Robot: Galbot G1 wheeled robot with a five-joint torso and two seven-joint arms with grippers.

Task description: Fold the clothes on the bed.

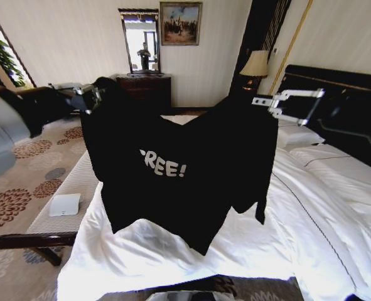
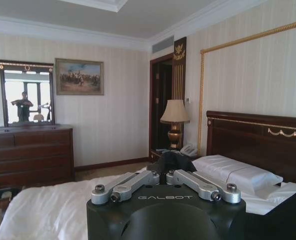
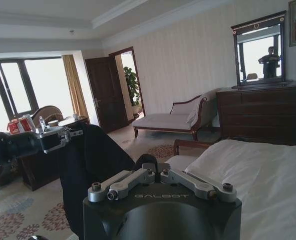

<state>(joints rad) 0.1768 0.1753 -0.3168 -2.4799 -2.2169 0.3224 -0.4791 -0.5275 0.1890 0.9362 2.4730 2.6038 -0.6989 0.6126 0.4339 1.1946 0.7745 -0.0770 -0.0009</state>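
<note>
Black T-shirt (image 1: 185, 169) spread between both grippers, white lettering showing

Dark wooden dresser (image 2: 30, 155) under mirror (image 2: 26, 95) and framed painting (image 2: 79, 76); lamp (image 2: 175, 120) beside telephone (image 2: 189, 149); chaise (image 3: 175, 117) near door.

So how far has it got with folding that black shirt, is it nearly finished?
Not nearly. Done: the black soft-fabric T-shirt with white lettering has been picked up off the large white-sheeted bed. In hand: the left gripper and right gripper each pinch a top corner, holding it spread out in the air, its hem hanging just above the sheets. Left: no fold shows yet, so all the folding remains.
</note>
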